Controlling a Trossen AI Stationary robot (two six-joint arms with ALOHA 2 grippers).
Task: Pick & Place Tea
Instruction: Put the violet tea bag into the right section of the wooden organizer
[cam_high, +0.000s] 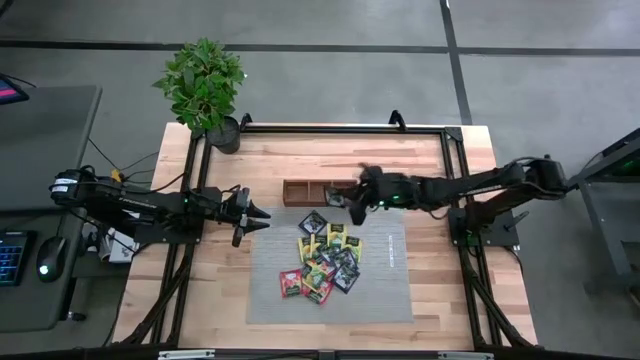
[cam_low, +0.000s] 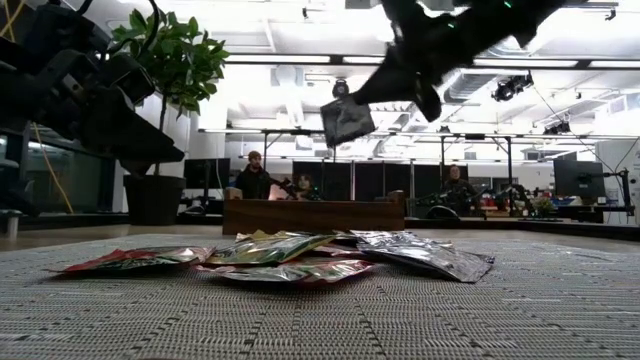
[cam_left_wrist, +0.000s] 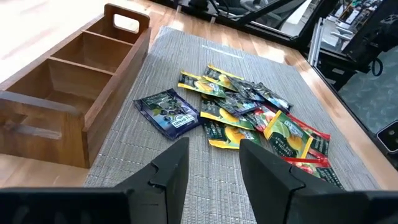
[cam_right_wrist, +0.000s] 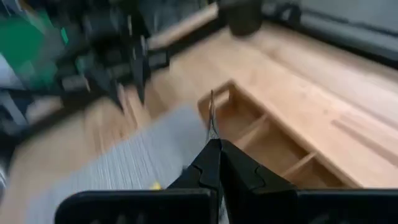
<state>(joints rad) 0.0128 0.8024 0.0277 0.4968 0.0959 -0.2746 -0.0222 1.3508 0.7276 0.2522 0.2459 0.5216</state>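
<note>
Right claw (cam_high: 356, 205) stretched out above the tray's (cam_high: 300, 191) end, pinching a dark sachet (cam_low: 346, 120) that dangles in air. Left claw (cam_high: 252, 216) spread, empty, hovering beside the mat (cam_high: 390, 280), aimed at the pile (cam_high: 326, 262).

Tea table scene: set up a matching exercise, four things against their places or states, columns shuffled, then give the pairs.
Things:
1. right gripper
2. left gripper
3. wooden tray
4. potted plant

Places or states:
A. at the table's far left corner
B. shut on a dark sachet, lifted above the tray's end
C. open, empty, at the mat's left edge
D. along the mat's far edge

Pairs: 1-B, 2-C, 3-D, 4-A
</note>
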